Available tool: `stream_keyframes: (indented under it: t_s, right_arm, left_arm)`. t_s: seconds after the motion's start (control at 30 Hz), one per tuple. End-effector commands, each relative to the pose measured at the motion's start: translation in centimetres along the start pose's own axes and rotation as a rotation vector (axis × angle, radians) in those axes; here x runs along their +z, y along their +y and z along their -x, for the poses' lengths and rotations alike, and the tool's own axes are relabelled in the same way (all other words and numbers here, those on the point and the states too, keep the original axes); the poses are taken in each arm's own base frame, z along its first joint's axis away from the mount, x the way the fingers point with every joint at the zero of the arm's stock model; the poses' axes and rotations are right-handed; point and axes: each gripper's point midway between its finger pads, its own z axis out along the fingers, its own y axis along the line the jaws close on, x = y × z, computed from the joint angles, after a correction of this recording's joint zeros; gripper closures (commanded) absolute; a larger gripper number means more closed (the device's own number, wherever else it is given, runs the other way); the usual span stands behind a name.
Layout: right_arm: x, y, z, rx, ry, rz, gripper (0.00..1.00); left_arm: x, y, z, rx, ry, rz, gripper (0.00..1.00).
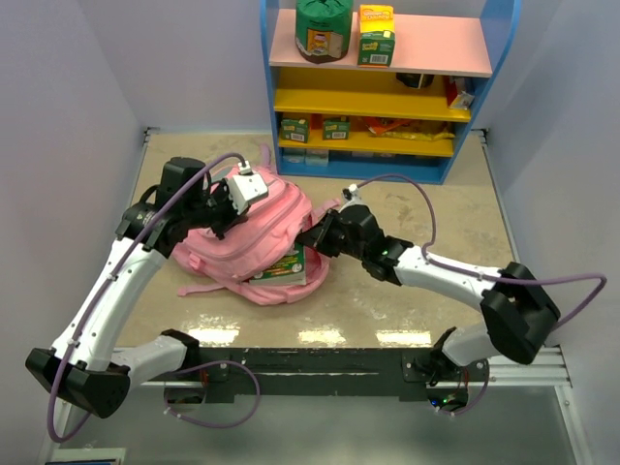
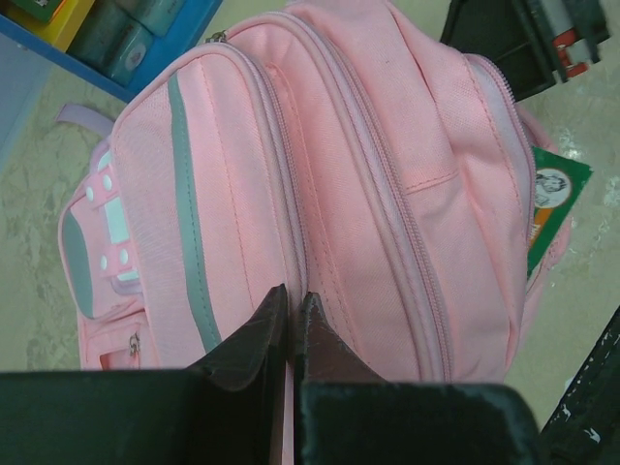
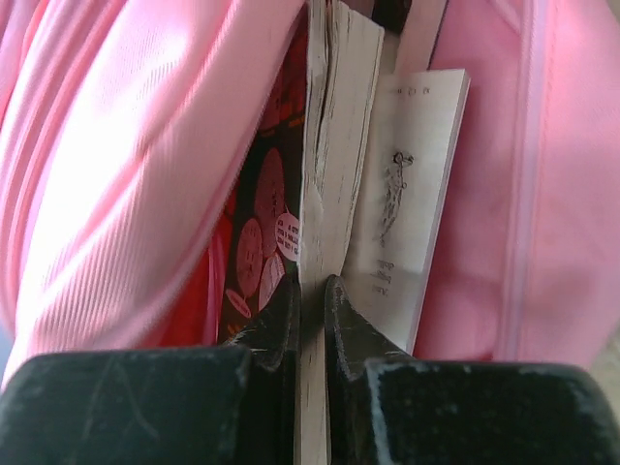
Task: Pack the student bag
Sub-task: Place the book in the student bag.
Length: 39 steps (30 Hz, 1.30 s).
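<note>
Bag [image 1: 254, 232] is soft, floppy, light. Left gripper [image 2: 293, 302] pinches its seam fold shut, a good hold. Right gripper [image 3: 310, 287] clamps the stiff book [image 3: 341, 116].

The student bag [image 1: 262, 237] sits left of the table's [image 1: 387, 310] middle, shelf unit [image 1: 426, 48] behind it at the far edge, books [image 1: 286, 269] seemingly half inside it.
</note>
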Motion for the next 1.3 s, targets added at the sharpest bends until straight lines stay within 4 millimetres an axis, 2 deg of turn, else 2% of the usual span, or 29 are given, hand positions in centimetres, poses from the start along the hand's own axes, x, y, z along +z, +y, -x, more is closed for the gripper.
stream_keyframes:
  t_s: [0.0, 0.03, 0.1, 0.13, 0.2, 0.23, 0.3, 0.33, 0.43, 0.47, 0.5, 0.53, 0.57, 0.6, 0.63, 0.67, 0.7, 0.73, 0.8, 0.83, 0.9, 0.97, 1.03, 1.07, 1.1, 1.13, 1.17, 1.23, 1.27]
  right_arm:
    - [1.1, 7.2, 5.9, 0.035, -0.206, 0.19, 1.0]
    - [2.1, 6.7, 6.4, 0.049, -0.245, 0.165, 1.0]
    - [2.9, 7.2, 7.3, 0.072, -0.289, 0.167, 1.0]
    - [3.9, 7.1, 7.3, 0.084, -0.316, 0.157, 1.0]
    - [4.9, 8.1, 7.8, 0.088, -0.348, 0.157, 1.0]
    - [6.0, 8.2, 7.0, 0.084, -0.339, 0.16, 1.0]
    - [6.9, 9.6, 6.4, 0.082, -0.327, 0.192, 1.0]
    - [7.2, 10.3, 5.1, 0.066, -0.304, 0.206, 1.0]
    - [8.2, 9.8, 2.5, 0.018, -0.247, 0.193, 1.0]
    - [8.2, 8.7, 1.4, 0.003, -0.211, 0.178, 0.95]
    - [7.8, 7.9, 1.1, -0.003, -0.205, 0.164, 0.84]
    - [7.3, 7.0, 0.8, -0.007, -0.198, 0.149, 0.61]
    - [6.8, 4.3, -0.3, -0.024, -0.183, 0.1, 0.52]
    - [4.9, 5.1, 0.8, -0.029, -0.221, 0.124, 0.45]
    - [4.0, 3.8, 0.8, -0.062, -0.23, 0.086, 0.32]
    - [3.0, 2.0, 0.4, -0.08, -0.229, 0.045, 0.27]
    - [0.8, 2.6, 2.0, -0.084, -0.291, 0.053, 0.23]
    - [-0.4, 1.5, 1.8, -0.114, -0.288, 0.006, 0.13]
    - [-2.3, 0.5, 2.0, -0.144, -0.313, -0.038, 0.07]
    - [-4.4, 0.5, 2.2, -0.175, -0.337, -0.068, 0.03]
    - [-6.5, 1.0, 2.3, -0.202, -0.368, -0.091, 0.02]
    - [-8.9, 1.1, 1.3, -0.241, -0.382, -0.115, 0.04]
    - [-10.4, 1.0, -0.9, -0.284, -0.344, -0.12, 0.13]
    - [-10.8, 0.9, -1.4, -0.3, -0.351, -0.127, 0.17]
    - [-10.9, 0.9, -2.2, -0.318, -0.334, -0.129, 0.23]
    - [-11.1, 0.8, -4.0, -0.354, -0.291, -0.135, 0.25]
    - [-10.7, 1.2, -4.5, -0.382, -0.295, -0.159, 0.26]
    - [-10.3, 0.5, -6.6, -0.455, -0.25, -0.222, 0.25]
    - [-9.2, 0.7, -7.6, -0.486, -0.241, -0.255, 0.25]
  left_arm:
    - [-3.2, 1.4, 8.4, 0.116, -0.29, 0.049, 1.0]
    - [-3.1, 1.2, 8.3, 0.113, -0.289, 0.039, 1.0]
    - [-2.7, 1.0, 7.9, 0.101, -0.282, 0.024, 1.0]
    - [-2.6, 0.8, 7.9, 0.099, -0.287, 0.014, 1.0]
    - [-2.2, 0.5, 7.6, 0.077, -0.281, -0.002, 1.0]
    - [-2.1, 0.4, 7.6, 0.073, -0.287, -0.008, 1.0]
    - [-1.7, 0.2, 7.2, 0.05, -0.283, -0.015, 1.0]
    - [-1.5, 0.4, 7.3, 0.047, -0.295, -0.005, 1.0]
    - [-0.7, 0.2, 6.9, 0.005, -0.312, -0.008, 1.0]
    - [-0.5, 0.1, 6.8, -0.019, -0.315, -0.01, 1.0]
    - [0.0, -0.1, 6.3, -0.036, -0.311, -0.018, 1.0]
    - [0.2, -0.1, 6.5, -0.04, -0.326, -0.016, 1.0]
    - [0.7, -0.1, 6.2, -0.073, -0.318, -0.024, 1.0]
    - [1.0, 0.0, 6.2, -0.085, -0.32, -0.025, 1.0]
    - [1.3, 0.2, 6.4, -0.092, -0.328, -0.024, 1.0]
    - [1.9, 0.2, 6.1, -0.118, -0.319, -0.035, 1.0]
    - [2.2, 0.3, 6.2, -0.129, -0.322, -0.037, 1.0]
    - [2.5, 0.6, 6.5, -0.136, -0.331, -0.031, 1.0]
    - [3.8, 0.7, 6.1, -0.174, -0.314, -0.039, 1.0]
    - [4.4, 1.1, 6.1, -0.18, -0.31, -0.022, 1.0]
    - [5.8, 0.6, 5.8, -0.187, -0.285, -0.042, 1.0]
    - [6.7, 0.6, 6.2, -0.187, -0.278, -0.034, 1.0]
    - [7.1, 1.0, 6.7, -0.193, -0.286, -0.01, 1.0]
    - [7.5, 1.1, 7.0, -0.207, -0.287, -0.007, 1.0]
    - [7.7, 1.3, 7.3, -0.209, -0.288, 0.001, 1.0]
    - [8.1, 1.8, 7.4, -0.209, -0.279, 0.028, 1.0]
    - [8.7, 1.7, 8.0, -0.212, -0.276, 0.025, 1.0]
    - [9.2, 1.9, 8.6, -0.216, -0.275, 0.032, 1.0]
    - [9.6, 1.6, 9.3, -0.215, -0.278, 0.028, 1.0]
